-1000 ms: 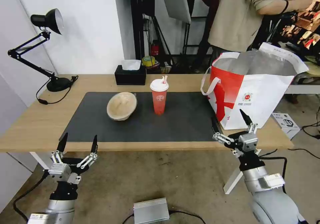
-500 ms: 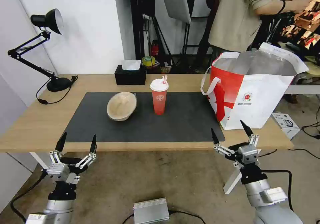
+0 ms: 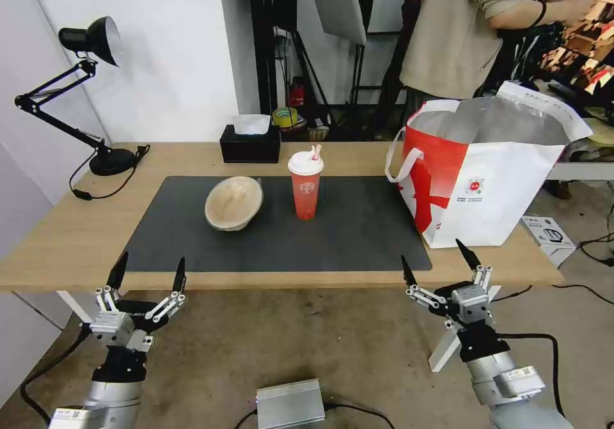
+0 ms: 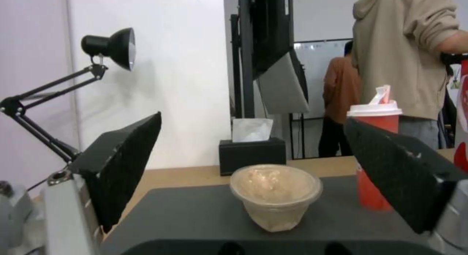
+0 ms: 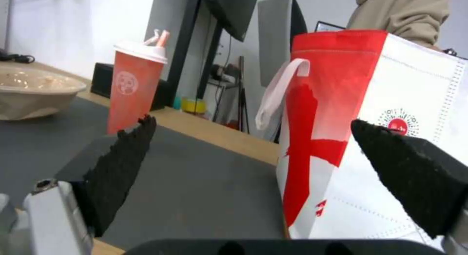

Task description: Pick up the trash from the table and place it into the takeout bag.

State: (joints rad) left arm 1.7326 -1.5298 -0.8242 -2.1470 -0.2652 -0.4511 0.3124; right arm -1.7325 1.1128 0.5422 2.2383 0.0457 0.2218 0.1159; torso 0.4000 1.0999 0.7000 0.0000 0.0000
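Two pincers wait, spread and empty, at the counter's near edge.

The left pincer (image 3: 148, 269) and right pincer (image 3: 436, 261) hold nothing. On the long light-wood counter (image 3: 57, 237) with its dark grey mat (image 3: 358, 237), 2 pieces of trash are left: 1 tan paper bowl (image 3: 234, 202) and 1 red drink cup with white lid and straw (image 3: 306, 186), side by side mid-mat. 1 big white-and-red insulated takeout bag (image 3: 505, 192) stands open at the right end; its contents cannot be seen.
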